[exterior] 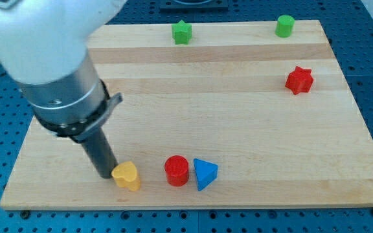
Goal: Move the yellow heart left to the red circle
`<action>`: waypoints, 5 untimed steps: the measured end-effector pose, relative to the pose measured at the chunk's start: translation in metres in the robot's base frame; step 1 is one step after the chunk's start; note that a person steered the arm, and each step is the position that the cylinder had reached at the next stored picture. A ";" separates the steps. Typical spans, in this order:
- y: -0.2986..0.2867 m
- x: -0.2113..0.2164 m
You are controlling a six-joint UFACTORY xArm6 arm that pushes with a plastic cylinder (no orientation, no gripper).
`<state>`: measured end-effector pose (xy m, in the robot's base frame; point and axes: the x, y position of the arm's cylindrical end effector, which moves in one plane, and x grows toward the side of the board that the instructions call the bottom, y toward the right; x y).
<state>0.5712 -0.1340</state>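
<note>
The yellow heart [127, 175] lies near the board's bottom edge, left of centre. The red circle [177, 171] stands a short way to its right, apart from it. My tip [104, 175] is down on the board just left of the yellow heart, touching or almost touching its left side. The arm's wide grey body [50, 58] fills the view's upper left and hides that part of the board.
A blue triangle [204, 173] sits right beside the red circle on its right. A red star [298, 79] is at the right. A green star [182, 32] and a green circle [285, 26] lie along the top edge of the wooden board [238, 116].
</note>
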 end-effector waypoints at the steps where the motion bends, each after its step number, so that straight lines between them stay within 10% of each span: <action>1: -0.010 0.010; 5: 0.039 0.028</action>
